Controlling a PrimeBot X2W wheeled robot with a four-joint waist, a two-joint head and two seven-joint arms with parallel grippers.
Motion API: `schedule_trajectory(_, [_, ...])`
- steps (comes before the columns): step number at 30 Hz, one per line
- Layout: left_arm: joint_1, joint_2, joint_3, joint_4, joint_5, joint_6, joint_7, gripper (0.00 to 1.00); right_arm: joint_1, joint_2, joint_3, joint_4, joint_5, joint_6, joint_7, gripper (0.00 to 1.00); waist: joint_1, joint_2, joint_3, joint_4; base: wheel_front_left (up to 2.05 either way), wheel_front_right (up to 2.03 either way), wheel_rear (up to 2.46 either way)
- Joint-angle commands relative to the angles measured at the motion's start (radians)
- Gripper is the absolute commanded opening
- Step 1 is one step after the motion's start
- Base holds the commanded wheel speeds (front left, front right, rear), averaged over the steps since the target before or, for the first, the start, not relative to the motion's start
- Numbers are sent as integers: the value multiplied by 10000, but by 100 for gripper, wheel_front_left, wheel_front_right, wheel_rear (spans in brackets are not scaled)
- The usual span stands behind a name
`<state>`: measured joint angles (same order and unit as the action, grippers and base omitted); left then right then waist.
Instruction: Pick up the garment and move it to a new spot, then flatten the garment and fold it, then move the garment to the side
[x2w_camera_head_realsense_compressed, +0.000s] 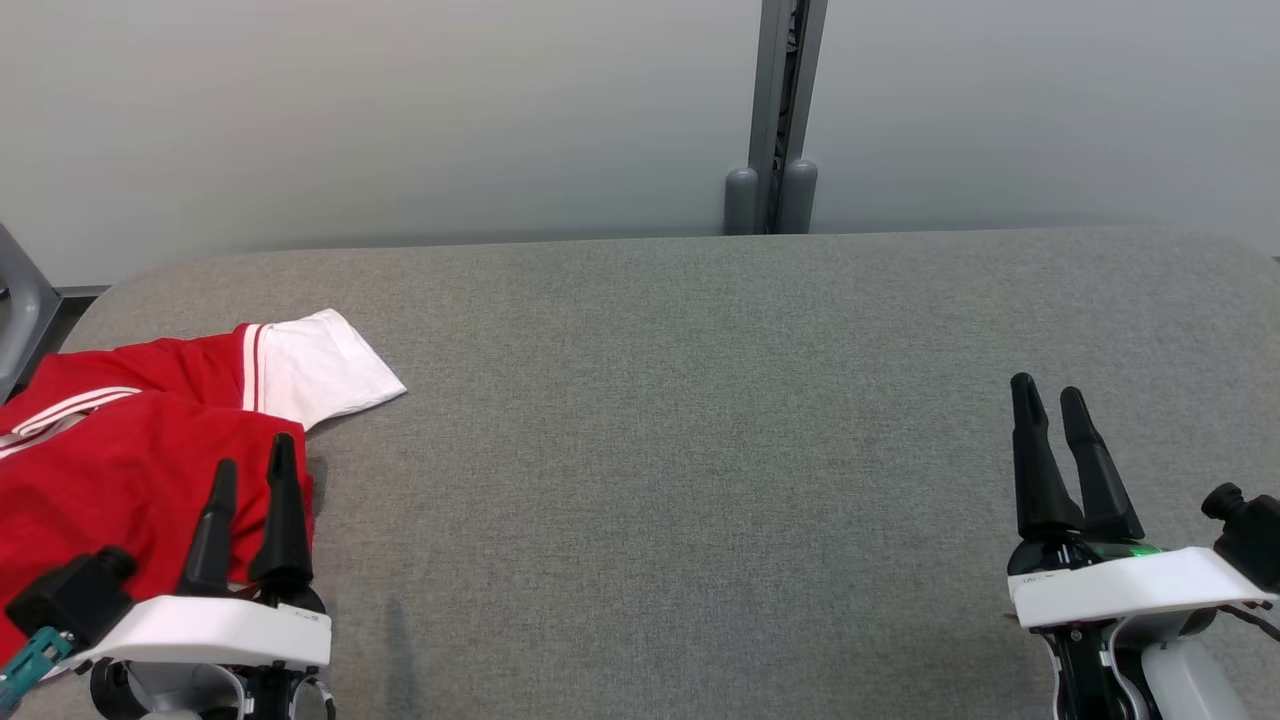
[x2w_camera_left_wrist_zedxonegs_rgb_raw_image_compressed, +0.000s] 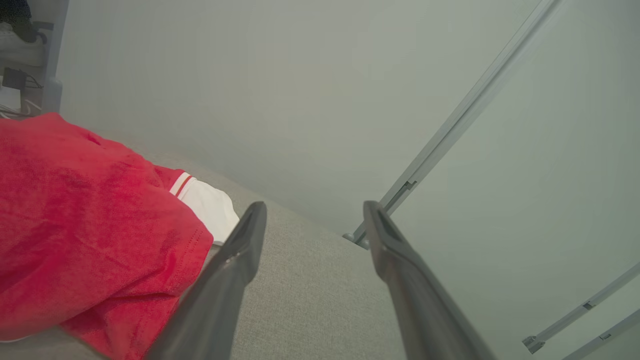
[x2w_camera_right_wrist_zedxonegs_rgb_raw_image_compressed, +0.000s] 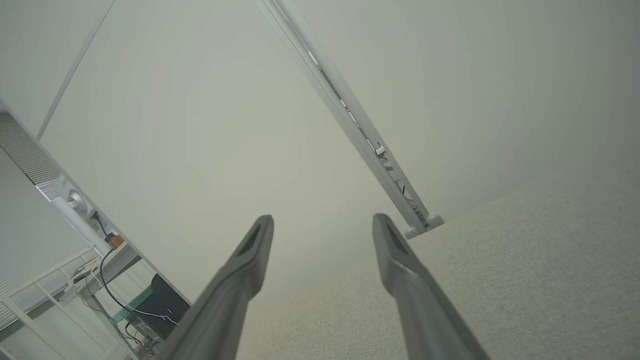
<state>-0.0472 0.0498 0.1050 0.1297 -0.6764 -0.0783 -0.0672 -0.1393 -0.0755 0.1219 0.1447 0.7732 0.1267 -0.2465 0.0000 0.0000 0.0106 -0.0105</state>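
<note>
A grey woven-fabric counter (x2w_camera_head_realsense_compressed: 700, 450) with rounded far corners lies under soft, even light. Behind it stand pale grey wall panels (x2w_camera_head_realsense_compressed: 400, 100), joined by a grey metal upright (x2w_camera_head_realsense_compressed: 785, 100) with two rounded caps at its foot. The right wrist view takes in a white side table (x2w_camera_right_wrist_zedxonegs_rgb_raw_image_compressed: 107, 260) strung with cables, a dark box (x2w_camera_right_wrist_zedxonegs_rgb_raw_image_compressed: 160, 305) below it and a ribbed white panel (x2w_camera_right_wrist_zedxonegs_rgb_raw_image_compressed: 25, 215) beside it.
</note>
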Motion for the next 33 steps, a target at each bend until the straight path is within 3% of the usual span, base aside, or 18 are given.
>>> schedule_trajectory(1, [-38,71,-115,-161,391,45,-145,100,-79,-95,-100,-144,-458,54,-41,100,0,0,6,-1,0,0,0])
schedule_trajectory(16, [200,104,-719,-160,2777,375,-779,100,-2,106,-745,325,-2904,53,-101,100,0,0,9,-16,0,0,0])
schedule_trajectory(33, [349,76,-1024,-7,4372,776,-1379,100,-143,166,-991,911,-5119,57,-130,100,0,0,-46,-31,0,0,0])
